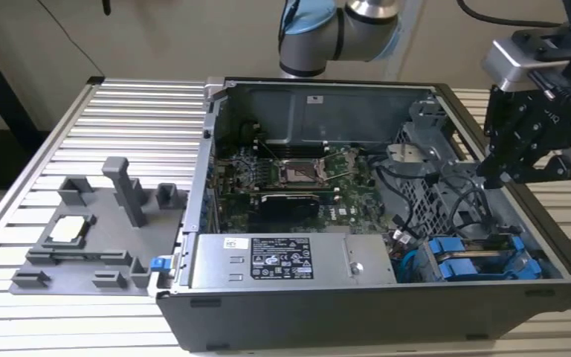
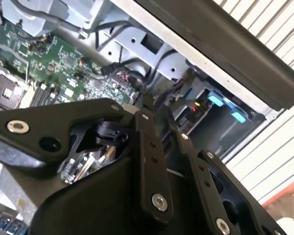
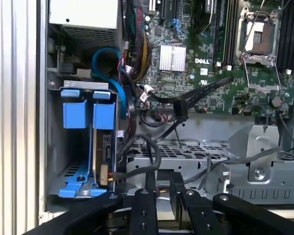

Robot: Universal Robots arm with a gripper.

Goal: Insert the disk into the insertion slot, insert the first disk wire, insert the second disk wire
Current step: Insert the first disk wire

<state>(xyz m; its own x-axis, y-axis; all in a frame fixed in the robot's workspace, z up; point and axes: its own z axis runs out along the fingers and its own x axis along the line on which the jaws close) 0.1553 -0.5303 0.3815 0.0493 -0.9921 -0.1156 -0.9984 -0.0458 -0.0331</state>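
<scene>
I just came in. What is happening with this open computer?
A robot arm holds its pincer over an open computer case. The disk, in its blue carrier, appears already seated in the insertion slot. Black cables lie loose beside it; whether any is plugged into the disk, I cannot tell.

Most of the disk [image 3: 107,149] is hidden inside the insertion slot [image 3: 83,85].

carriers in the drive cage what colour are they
Bright blue carriers, best seen in the first wrist view.
</scene>
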